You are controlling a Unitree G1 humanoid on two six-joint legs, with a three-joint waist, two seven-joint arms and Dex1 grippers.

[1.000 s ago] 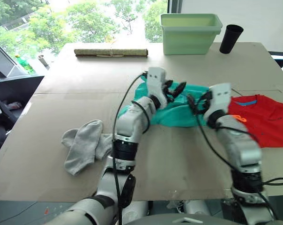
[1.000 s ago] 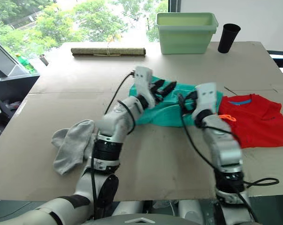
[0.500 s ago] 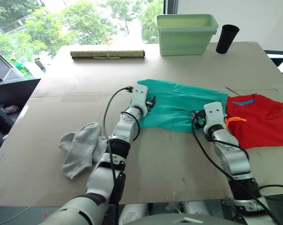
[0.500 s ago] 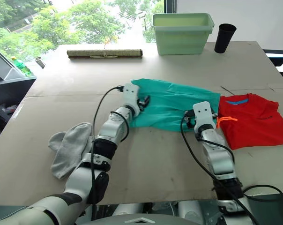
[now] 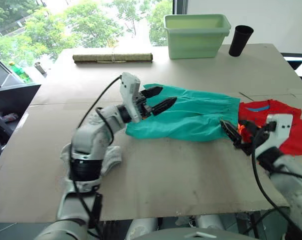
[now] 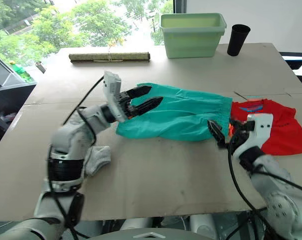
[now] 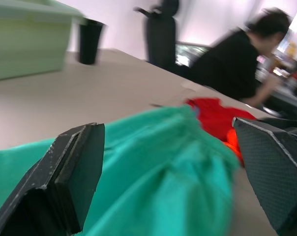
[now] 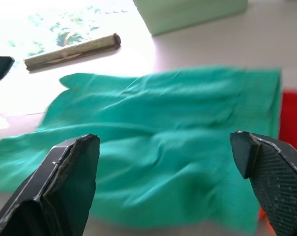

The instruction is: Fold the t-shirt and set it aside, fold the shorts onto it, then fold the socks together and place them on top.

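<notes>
- The right gripper (image 5: pixel 232 132) sits nearest the table's front edge, its two black fingers spread wide and holding nothing, tips just short of the shorts' near right corner.
- The socks (image 6: pixel 97 157) lie below and behind the left arm, well apart from both grippers, mostly hidden by the forearm.
- The shorts (image 5: pixel 191 112) are spread flat on the table (image 5: pixel 166 170) between the two grippers, waistband end toward the right gripper; an orange cord (image 5: pixel 239 131) shows right beside that gripper's fingers.
- The t-shirt (image 6: pixel 281 127) lies just beyond the right gripper, touching the shorts' right end, blue neck label visible.
- The left gripper (image 5: pixel 160 99) hovers over the shorts' far left end, fingers parted and empty.
- Far past both grippers stand a pale green bin (image 5: pixel 196 35), a black cup (image 5: pixel 240 40) and a rolled mat (image 5: pixel 112 57).
- In the left wrist view a person (image 7: pixel 237 59) in black sits beyond the table.
</notes>
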